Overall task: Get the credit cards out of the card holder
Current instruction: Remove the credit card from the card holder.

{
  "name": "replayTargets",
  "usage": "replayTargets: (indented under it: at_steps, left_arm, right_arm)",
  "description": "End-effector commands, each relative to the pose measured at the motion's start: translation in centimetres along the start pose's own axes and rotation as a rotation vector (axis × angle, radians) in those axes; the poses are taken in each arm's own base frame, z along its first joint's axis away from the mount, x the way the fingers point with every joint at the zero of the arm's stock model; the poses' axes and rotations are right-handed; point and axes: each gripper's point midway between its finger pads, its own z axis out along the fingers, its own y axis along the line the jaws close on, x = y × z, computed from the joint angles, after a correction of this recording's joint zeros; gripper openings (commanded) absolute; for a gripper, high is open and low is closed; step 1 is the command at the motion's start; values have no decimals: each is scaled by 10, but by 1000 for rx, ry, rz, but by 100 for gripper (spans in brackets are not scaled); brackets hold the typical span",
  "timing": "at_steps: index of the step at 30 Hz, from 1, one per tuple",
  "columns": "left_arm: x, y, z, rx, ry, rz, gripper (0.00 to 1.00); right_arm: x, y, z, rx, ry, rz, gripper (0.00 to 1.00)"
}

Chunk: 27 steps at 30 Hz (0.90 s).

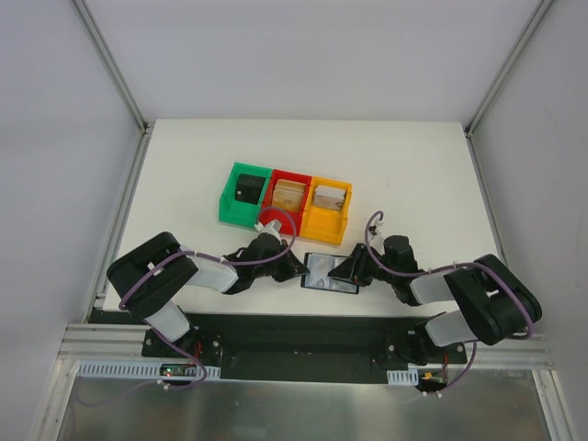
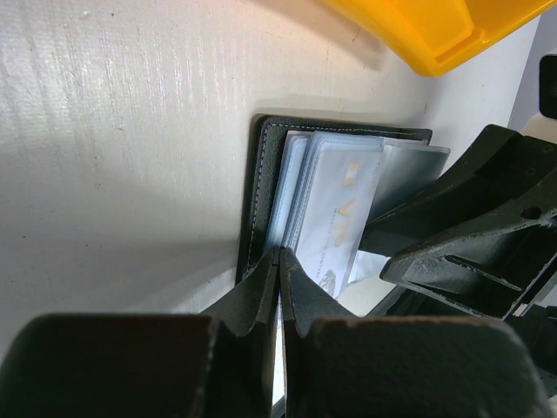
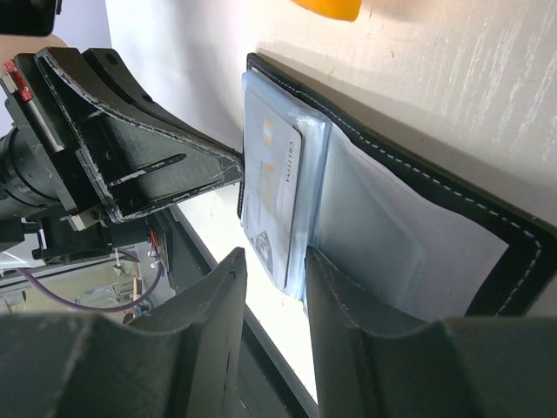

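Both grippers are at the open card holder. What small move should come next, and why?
Probably close the right gripper on the plastic sleeves lying between its open jaws. That would steady the card holder while the left gripper, shut at the edge of the card, draws it out.

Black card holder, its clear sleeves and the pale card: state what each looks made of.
Black card holder: leather or imitation, matte, with white stitching along its edge. Clear sleeves: thin soft plastic, glossy, judging by the see-through sheen and glare. Pale card: probably stiff plastic, with flat printed lettering; it sits inside a sleeve, so its finish is uncertain.
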Motion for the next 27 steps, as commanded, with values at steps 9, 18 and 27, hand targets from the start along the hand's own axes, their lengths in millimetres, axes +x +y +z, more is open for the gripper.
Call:
replayTargets:
  at_steps: [9, 18, 27]
  left_arm:
    - [33, 66, -7, -234, 108, 31, 0]
    - [32, 66, -8, -239, 99, 35, 0]
    - [32, 68, -8, -246, 99, 32, 0]
  right_arm:
    - [-14, 18, 4, -66, -24, -26, 36]
    - [-23, 24, -1, -55, -57, -48, 37]
    - [-25, 46, -23, -1, -36, -52, 38]
